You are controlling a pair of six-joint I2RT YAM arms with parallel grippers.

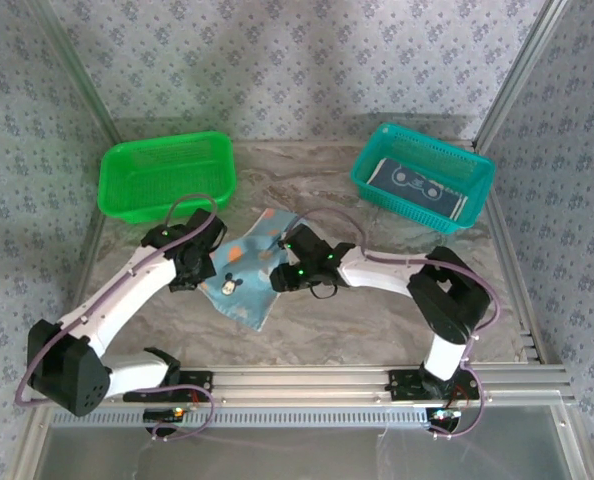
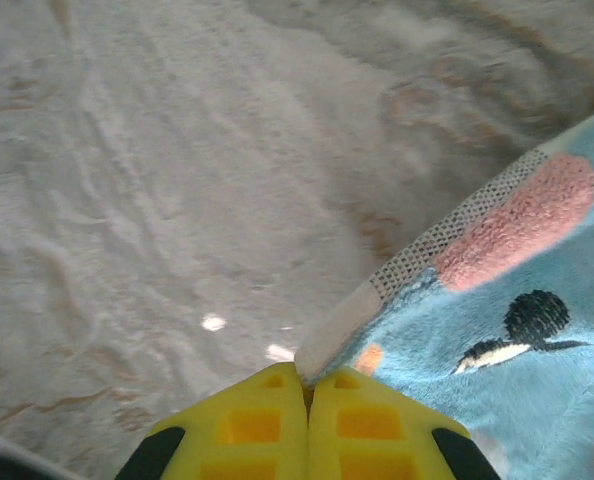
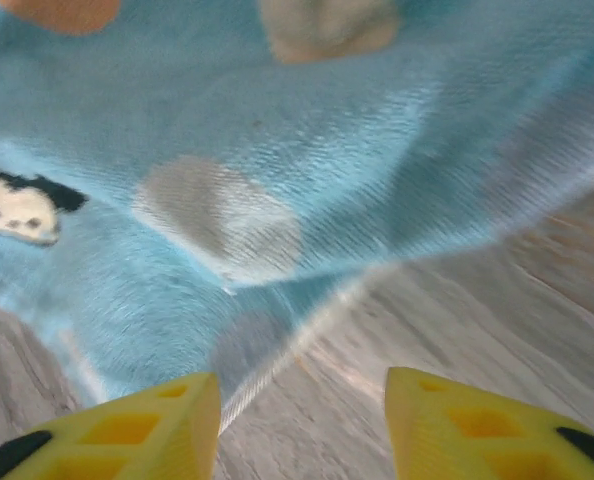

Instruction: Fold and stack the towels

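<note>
Fingers (image 2: 262, 425) of the left gripper (image 2: 307, 378) are pressed flat together, yellow pads w/ no gap. The pale hem of the towel (image 2: 497, 340) runs straight into the seam btwn them, so the gripper is clamped on that edge. The right gripper (image 3: 302, 390) stands parted: its two yellow fingers (image 3: 167, 425) sit apart w/ bare table (image 3: 457, 310) showing btwn them. The towel's edge hangs just ahead of them, close to one finger, not pinched. From the top cam the light blue towel lies rumpled at mid-table btwn the two grippers, the left one at its left edge, the right one at its right side. Its print shows a small cartoon figure plus orange and pale patches. A green basket (image 1: 167, 178) sits at the far left of the table. A teal basket (image 1: 437, 145) sits at the far right w/ a folded towel (image 1: 417, 185) inside, dark w/ white rings. Both baskets are well apart from the loose towel.
</note>
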